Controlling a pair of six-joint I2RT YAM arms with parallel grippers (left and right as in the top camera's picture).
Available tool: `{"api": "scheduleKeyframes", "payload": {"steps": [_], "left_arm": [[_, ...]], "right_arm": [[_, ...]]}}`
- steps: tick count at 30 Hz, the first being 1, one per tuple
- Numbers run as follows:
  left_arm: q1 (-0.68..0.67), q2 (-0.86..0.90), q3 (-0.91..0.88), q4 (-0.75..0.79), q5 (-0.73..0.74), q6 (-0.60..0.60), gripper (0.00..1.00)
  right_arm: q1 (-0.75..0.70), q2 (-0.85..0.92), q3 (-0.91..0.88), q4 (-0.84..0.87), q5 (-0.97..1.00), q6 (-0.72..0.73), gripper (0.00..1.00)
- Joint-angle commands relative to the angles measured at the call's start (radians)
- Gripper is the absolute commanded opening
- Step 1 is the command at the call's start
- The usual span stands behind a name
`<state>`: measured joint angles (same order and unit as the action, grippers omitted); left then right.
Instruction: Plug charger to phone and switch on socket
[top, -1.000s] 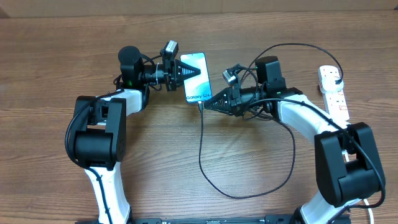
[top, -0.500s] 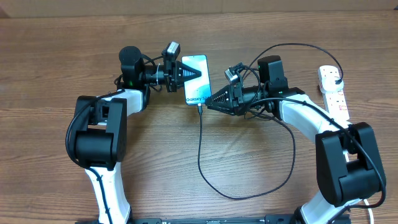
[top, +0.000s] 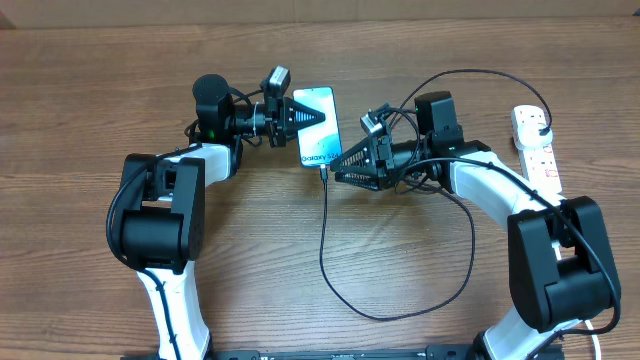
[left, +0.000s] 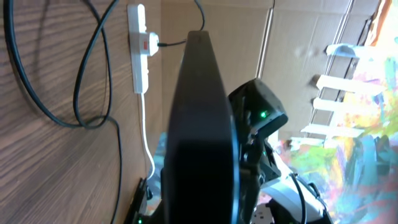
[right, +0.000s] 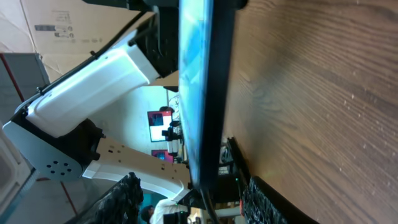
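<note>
The phone (top: 320, 135) is held off the table with its bright screen up, and my left gripper (top: 312, 116) is shut on its far end. In the left wrist view its dark body (left: 202, 124) fills the middle. The charger (top: 323, 235) meets the phone's near end with its connector tip, loops over the table and runs to its black plug in the socket (top: 536, 148). My right gripper (top: 336, 170) stands open around that connector end, and its fingers (right: 124, 199) are apart from the phone's edge (right: 205, 93). The thin cable (right: 208, 210) hangs between them.
The white socket (left: 138, 50) lies at the table's right side with its thick white cord trailing towards the front. The charger's wide loop (top: 440, 290) covers the wood in front of the right arm. Cardboard boxes stand behind the table.
My right gripper has gone from shut beside the connector end to open. The phone and my left gripper have stayed where they were.
</note>
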<state>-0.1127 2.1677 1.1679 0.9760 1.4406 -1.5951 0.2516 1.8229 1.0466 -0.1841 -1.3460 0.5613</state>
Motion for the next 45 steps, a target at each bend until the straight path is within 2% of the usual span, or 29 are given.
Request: {"api": "scheduleKeyframes", "payload": {"steps": [1,5,12,19,23,37,45], "left_arm": [[0.013,0.003,0.021,0.010,-0.043,-0.006,0.05],[0.013,0.003,0.021,0.009,-0.064,-0.009,0.04],[0.012,0.003,0.021,0.009,-0.069,-0.011,0.04],[0.012,0.003,0.021,0.009,-0.063,-0.010,0.04],[0.008,0.003,0.021,0.009,-0.060,-0.010,0.04],[-0.018,0.003,0.021,0.009,-0.014,0.018,0.05],[-0.019,0.003,0.021,0.009,0.079,0.027,0.05]], "right_arm": [[0.012,0.008,0.001,-0.026,0.007,-0.047,0.54],[0.037,0.008,0.001,-0.030,0.038,-0.066,0.53],[0.069,0.008,0.001,-0.019,0.079,-0.065,0.31],[0.070,0.008,0.001,0.004,0.089,-0.057,0.18],[0.070,0.008,0.001,0.004,0.089,-0.056,0.04],[0.069,0.008,0.001,0.048,0.089,-0.004,0.04],[0.067,0.008,0.001,0.048,0.089,-0.004,0.04]]}}
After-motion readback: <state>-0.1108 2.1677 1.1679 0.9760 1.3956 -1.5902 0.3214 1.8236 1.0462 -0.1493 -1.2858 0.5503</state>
